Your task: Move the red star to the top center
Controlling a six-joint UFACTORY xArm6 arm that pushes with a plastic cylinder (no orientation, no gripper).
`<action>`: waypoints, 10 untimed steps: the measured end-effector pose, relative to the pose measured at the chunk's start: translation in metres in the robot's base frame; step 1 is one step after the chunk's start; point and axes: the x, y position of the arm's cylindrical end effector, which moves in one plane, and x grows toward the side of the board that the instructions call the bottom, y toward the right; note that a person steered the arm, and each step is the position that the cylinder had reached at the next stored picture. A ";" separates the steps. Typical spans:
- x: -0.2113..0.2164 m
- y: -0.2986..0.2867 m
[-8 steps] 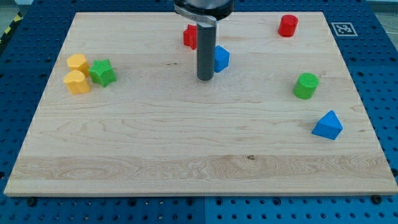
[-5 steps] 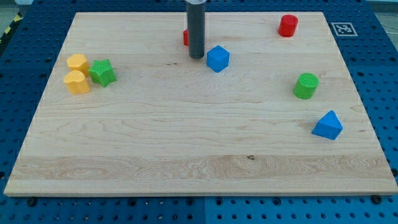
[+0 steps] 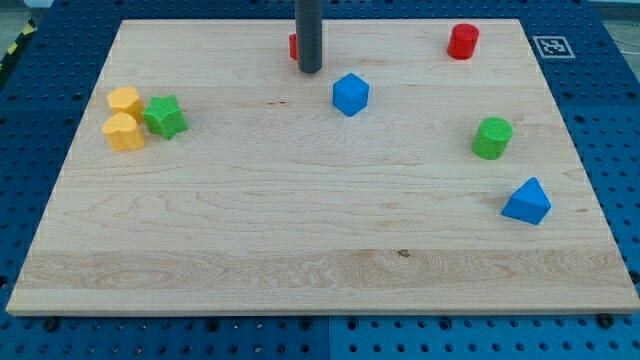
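- My tip (image 3: 310, 71) sits near the view's top, a little left of centre, at the lower end of a straight dark rod that runs up out of the view.
- There is no gripper on this arm, so nothing is apart, together or clamped; the rod just stands on the bench (image 3: 300, 260).
- The red star (image 3: 293, 46) is almost wholly hidden behind the rod; only a thin red sliver shows at the rod's left edge, close to the bench's top edge and just left of centre. Its star shape cannot be made out from that sliver.
- My tip lies just below that red sliver; whether they touch cannot be told.
- A blue cube-like block (image 3: 350, 94) lies near my tip, to its lower right, clearly apart from it.
- A red cylinder (image 3: 463, 41) stands near the view's top right.
- A green cylinder (image 3: 491, 138) is at the view's right, and a blue triangular block (image 3: 527, 202) sits below it, closer to the right edge.
- At the view's left, 2 yellow blocks (image 3: 125, 119) sit one above the other, touching, with a green star (image 3: 164, 117) just to their right and pressed against them.
- A small black-and-white marker tag (image 3: 551, 46) is at the bench's top right corner.
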 end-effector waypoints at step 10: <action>-0.010 -0.079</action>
